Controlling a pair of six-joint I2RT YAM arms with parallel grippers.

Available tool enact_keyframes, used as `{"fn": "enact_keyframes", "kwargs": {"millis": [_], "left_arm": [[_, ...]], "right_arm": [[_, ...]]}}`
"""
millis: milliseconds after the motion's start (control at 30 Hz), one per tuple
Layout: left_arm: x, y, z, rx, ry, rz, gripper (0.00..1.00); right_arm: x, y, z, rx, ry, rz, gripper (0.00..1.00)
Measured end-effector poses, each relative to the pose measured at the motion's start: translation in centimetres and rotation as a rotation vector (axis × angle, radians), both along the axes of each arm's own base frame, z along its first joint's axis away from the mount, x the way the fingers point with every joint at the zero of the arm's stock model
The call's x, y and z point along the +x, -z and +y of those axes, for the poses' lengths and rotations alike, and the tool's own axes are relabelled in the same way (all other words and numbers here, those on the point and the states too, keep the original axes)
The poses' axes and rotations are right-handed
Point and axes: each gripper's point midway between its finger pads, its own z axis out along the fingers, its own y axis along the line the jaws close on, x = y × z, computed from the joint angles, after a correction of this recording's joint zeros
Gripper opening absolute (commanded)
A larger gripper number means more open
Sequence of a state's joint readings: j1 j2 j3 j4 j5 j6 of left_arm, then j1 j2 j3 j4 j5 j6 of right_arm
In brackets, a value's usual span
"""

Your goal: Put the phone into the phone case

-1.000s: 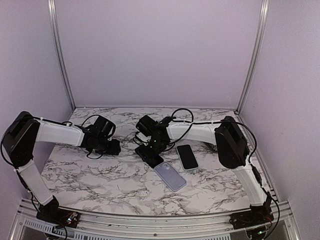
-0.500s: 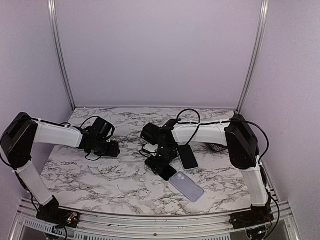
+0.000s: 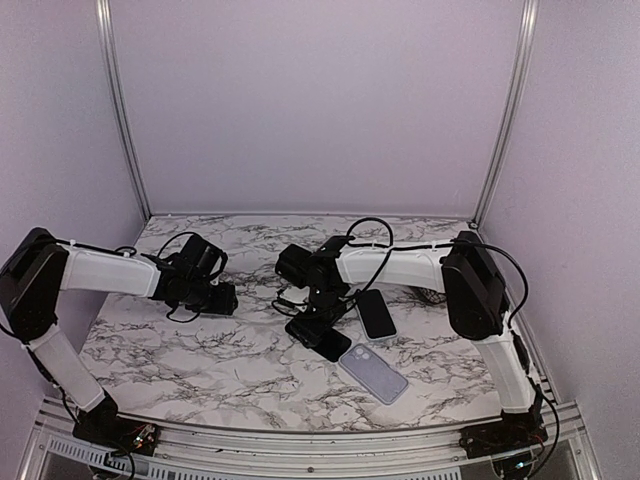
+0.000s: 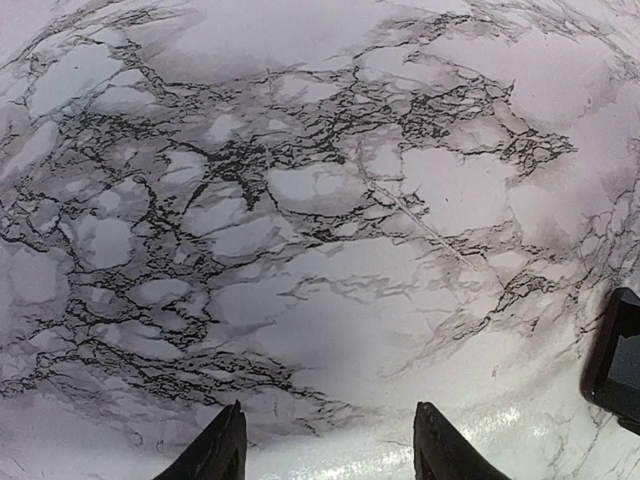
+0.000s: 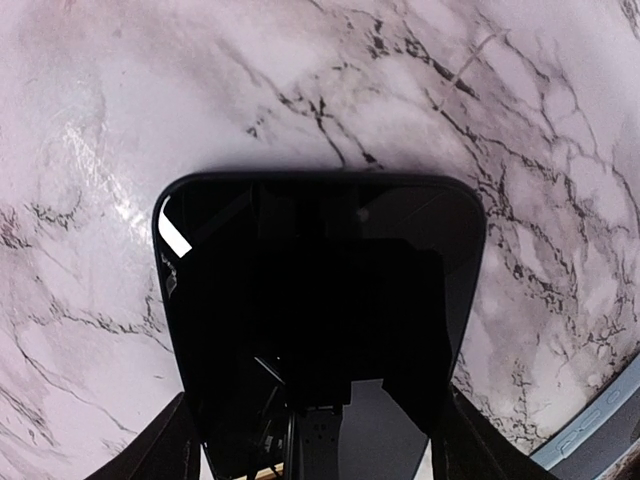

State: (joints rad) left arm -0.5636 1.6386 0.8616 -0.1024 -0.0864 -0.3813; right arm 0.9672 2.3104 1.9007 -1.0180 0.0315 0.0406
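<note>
The phone (image 5: 320, 310) is a glossy black slab lying flat on the marble, also seen at mid-table in the top view (image 3: 328, 341). My right gripper (image 5: 315, 440) straddles its back left part, a finger pressed to each long edge, so it is shut on the phone (image 3: 318, 320). The phone case (image 3: 373, 372) is pale lavender-blue and lies flat just to the phone's front right; its rim shows at the corner of the right wrist view (image 5: 600, 440). My left gripper (image 3: 225, 298) hovers open over bare marble at the left, nothing between its fingers (image 4: 330, 445).
A second dark phone-like slab (image 3: 376, 313) with a light rim lies right of the right gripper. Cables loop over the right arm (image 3: 365, 235). A black edge (image 4: 615, 350) shows at the right border of the left wrist view. Metal posts and lavender walls close the back.
The right gripper has come forward with the phone, then eased back slightly. The case has slid to the front right, still up against the phone. The left arm has barely moved.
</note>
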Motion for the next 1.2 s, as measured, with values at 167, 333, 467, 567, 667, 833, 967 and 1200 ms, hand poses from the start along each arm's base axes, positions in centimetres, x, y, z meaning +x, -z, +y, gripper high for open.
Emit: {"fn": "enact_keyframes", "kwargs": {"millis": [167,333,467,567,667,833,967,1200], "left_arm": [[0.0,-0.4,0.0,-0.005,0.0,-0.008,0.57],[-0.1,-1.1,0.1,-0.015,0.0,-0.024,0.57],[-0.3,-1.7,0.2,-0.023,-0.001,-0.036,0.57],[-0.4,-1.9,0.3,-0.025,-0.001,-0.04,0.57],[-0.6,-1.8,0.4,-0.027,-0.004,-0.036,0.57],[-1.0,-1.9,-0.2,-0.035,0.002,-0.034,0.56],[-2.0,-2.2,-2.1,-0.043,0.05,-0.039,0.57],[-3.7,-4.0,-6.6,-0.074,0.151,-0.067,0.56]], "right_arm": [[-0.1,-0.1,0.3,0.019,-0.007,0.005,0.56],[-0.5,-0.8,1.2,0.108,-0.019,0.001,0.53],[-0.3,-3.6,1.8,0.215,-0.021,-0.043,0.5],[0.2,-6.4,2.2,0.303,-0.017,-0.098,0.49],[0.6,-9.0,1.9,0.379,-0.006,-0.153,0.49],[0.6,-11.4,0.3,0.402,0.023,-0.22,0.49],[-1.2,-10.9,-3.7,0.348,0.064,-0.236,0.49],[-5.0,-6.1,-10.2,0.206,0.145,-0.17,0.48]]}}
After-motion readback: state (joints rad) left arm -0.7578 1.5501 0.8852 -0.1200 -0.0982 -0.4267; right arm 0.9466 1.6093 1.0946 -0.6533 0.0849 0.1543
